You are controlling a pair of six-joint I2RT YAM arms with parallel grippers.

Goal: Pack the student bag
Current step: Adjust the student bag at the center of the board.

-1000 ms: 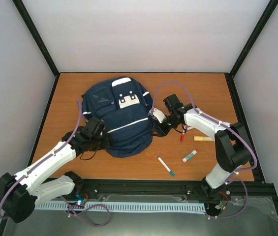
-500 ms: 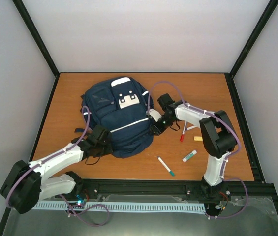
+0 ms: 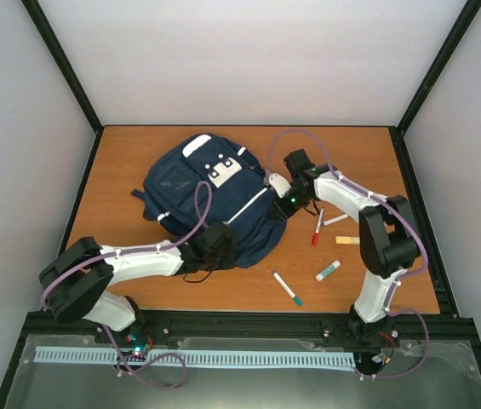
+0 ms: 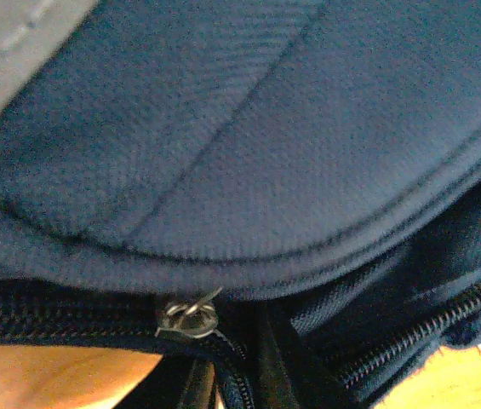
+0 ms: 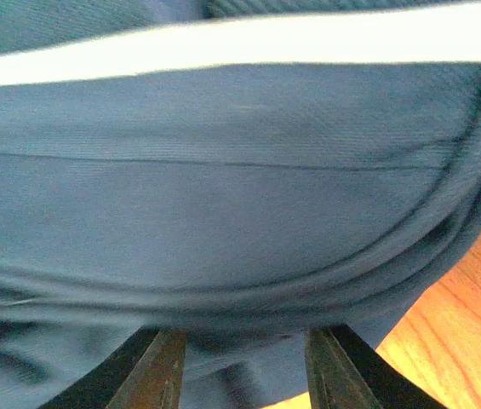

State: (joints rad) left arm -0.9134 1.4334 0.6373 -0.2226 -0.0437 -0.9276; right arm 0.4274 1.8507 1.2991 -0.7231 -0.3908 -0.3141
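Fingers (image 5: 157,375) of the right gripper (image 5: 244,341) are pinching the student bag (image 3: 214,196) edge, left gripper (image 3: 221,245) nearly closed; opposing pulls are risking fabric slipping free.

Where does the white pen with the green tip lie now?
In the top view, the white pen lies on the table, right of centre near the front edge, between the student bag and the small white tube.

The student bag (image 3: 197,192) has turned on the surface (image 3: 368,162). Its top now leans left and its bottom has slid right. The left claw (image 3: 216,247) has swung along the bag's near edge toward the middle. The right claw (image 3: 281,200) has moved a little farther back at the bag's right side.
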